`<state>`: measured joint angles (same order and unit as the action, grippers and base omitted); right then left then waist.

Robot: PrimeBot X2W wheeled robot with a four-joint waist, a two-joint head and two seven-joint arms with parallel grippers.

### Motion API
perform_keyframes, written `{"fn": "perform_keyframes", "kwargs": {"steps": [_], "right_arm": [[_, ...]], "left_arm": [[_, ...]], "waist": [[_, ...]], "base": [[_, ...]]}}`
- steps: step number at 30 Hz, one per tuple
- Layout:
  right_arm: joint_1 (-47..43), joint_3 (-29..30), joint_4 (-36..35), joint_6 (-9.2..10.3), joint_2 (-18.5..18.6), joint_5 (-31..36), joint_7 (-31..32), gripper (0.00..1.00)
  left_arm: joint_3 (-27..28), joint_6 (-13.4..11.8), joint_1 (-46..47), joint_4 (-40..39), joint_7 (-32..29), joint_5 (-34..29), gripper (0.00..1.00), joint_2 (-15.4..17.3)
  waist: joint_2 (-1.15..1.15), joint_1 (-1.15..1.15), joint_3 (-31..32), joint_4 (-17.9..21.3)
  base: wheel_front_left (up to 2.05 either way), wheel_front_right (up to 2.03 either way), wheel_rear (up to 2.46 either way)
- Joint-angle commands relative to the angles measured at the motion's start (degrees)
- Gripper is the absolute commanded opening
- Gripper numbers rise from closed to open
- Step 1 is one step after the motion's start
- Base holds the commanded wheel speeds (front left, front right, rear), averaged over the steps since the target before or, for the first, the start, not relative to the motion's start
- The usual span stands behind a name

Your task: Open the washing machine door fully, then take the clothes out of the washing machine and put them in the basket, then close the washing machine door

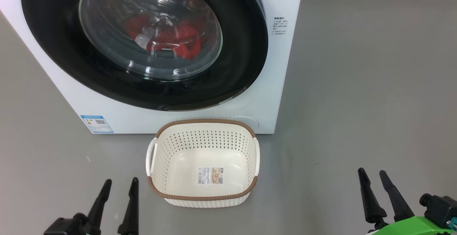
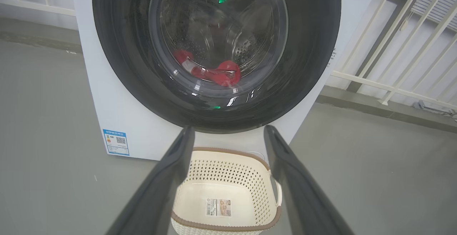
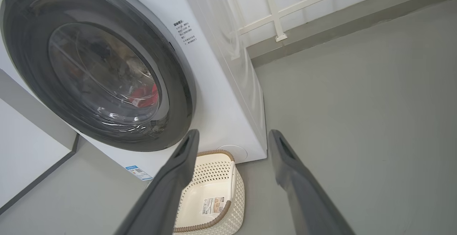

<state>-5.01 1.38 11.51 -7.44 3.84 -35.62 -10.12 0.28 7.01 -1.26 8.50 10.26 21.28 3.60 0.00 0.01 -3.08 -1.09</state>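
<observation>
Head view: the washing machine (image 1: 285,49), the washing machine door (image 1: 53,49) shut, the basket (image 1: 203,123) on the floor (image 1: 357,85) before it.
We record the machine as white, at the far left, a blue label sticker (image 1: 96,123) low on its front left; the door lies closed flat against it, a wide black rim around clear glass. The clothes (image 1: 167,36), red, lie inside behind that glass, low in the opening. The basket stands just in front of the machine's near right corner, a label sticker (image 1: 210,175) on its bottom. Our left gripper (image 1: 121,180) sits at the near left, our right gripper (image 1: 372,171) at the near right; we see both pairs of fingers spread apart, clear of door and basket.
</observation>
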Motion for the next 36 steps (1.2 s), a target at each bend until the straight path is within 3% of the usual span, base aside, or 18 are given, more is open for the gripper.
{"fn": "perform_keyframes", "kwargs": {"steps": [1,24,36], "right_arm": [[0.3,-0.7,-1.9,-0.04,1.0,1.6,-1.0,1.0],[-3.2,1.6,-5.0,-0.05,0.1,12.9,-4.9,1.0],[-3.3,1.8,-5.3,-0.05,-0.3,12.9,-4.9,1.0]], "left_arm": [[1.4,0.2,0.6,-1.9,0.8,-1.9,1.0,0.8],[1.0,0.5,-0.8,-2.0,4.7,-13.8,1.0,0.8],[0.2,0.5,-0.7,0.2,4.7,-11.1,1.0,1.3]], "waist": [[0.0,0.0,-0.1,0.0],[0.0,0.0,0.0,-0.2],[0.0,0.0,0.1,0.0]], "base": [[0.0,0.0,0.0],[0.0,0.0,0.0],[0.0,0.0,0.0]]}}
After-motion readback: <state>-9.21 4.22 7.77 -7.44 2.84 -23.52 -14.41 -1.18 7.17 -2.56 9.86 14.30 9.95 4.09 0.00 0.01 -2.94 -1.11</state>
